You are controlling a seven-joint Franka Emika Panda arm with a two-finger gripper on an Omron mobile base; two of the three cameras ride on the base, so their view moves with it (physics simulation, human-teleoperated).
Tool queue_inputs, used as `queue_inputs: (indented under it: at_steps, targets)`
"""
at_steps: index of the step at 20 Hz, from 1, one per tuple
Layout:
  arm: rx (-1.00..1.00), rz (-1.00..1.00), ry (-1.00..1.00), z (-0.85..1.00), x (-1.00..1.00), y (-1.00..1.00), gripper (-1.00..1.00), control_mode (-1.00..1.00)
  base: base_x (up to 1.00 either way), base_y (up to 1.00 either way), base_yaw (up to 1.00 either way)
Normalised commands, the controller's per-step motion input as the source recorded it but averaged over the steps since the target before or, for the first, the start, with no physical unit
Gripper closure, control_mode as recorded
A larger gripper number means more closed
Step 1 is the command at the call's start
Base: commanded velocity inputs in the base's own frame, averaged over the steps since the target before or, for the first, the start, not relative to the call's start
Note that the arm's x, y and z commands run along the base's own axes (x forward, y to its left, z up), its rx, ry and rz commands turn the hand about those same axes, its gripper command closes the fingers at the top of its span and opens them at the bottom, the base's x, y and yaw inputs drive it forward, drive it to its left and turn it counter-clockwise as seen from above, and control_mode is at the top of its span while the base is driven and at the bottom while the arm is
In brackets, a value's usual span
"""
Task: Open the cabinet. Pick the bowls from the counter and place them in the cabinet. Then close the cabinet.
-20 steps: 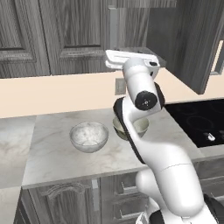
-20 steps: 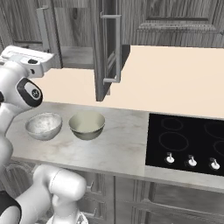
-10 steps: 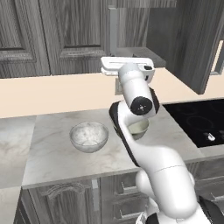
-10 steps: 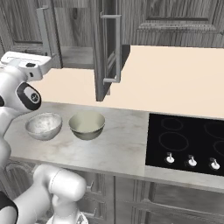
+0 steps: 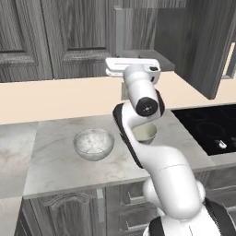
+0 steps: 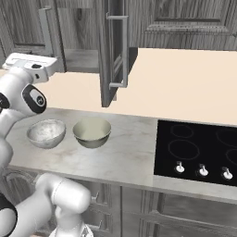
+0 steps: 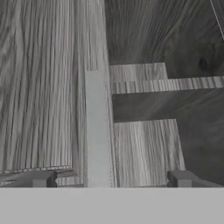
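Note:
The cabinet [image 5: 152, 50] stands with only the right door swung out; its right door [image 6: 113, 51] with a long bar handle juts over the counter [image 6: 125, 152]. Two bowls rest on the counter: a marble-look bowl [image 5: 93, 144] [image 6: 45, 133] and a cream bowl [image 6: 91, 132], partly behind my arm in the left base view [image 5: 146, 133]. My gripper [image 5: 132, 70] [image 6: 31, 65] hovers above the bowls in front of the cabinet opening. In the hand view it [image 7: 111, 179] is open and empty, facing grey wood grain and a pale vertical strip [image 7: 96, 131].
A black cooktop [image 6: 199, 148] with knobs lies right of the bowls. The beige wall [image 6: 185, 83] runs behind the counter. Closed grey cabinets [image 5: 27, 37] hang to the left. Drawer fronts [image 5: 60, 212] sit below the counter edge.
My hand has shifted a little left and down in front of the cabinet. The bowls and doors have not moved.

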Motion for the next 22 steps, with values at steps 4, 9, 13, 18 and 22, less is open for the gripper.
queue_inputs:
  at_steps: [4,9,13,18,22]
  targets:
    - [-0.05,0.00,0.00,-0.14,0.40,0.11,-1.00,-1.00,0.00,0.00,0.00]
    - [-0.04,0.00,0.00,-0.11,0.39,0.07,-1.00,-1.00,0.00,0.00,0.00]
    - [-0.01,0.00,0.00,-0.07,0.43,0.04,-1.00,-1.00,0.00,0.00,0.00]
    - [0.00,0.00,0.00,-0.07,0.35,0.00,-1.00,-1.00,0.00,0.00,0.00]
    - [0.00,0.00,0.00,-0.09,0.32,0.15,-1.00,-1.00,0.00,0.00,0.00]
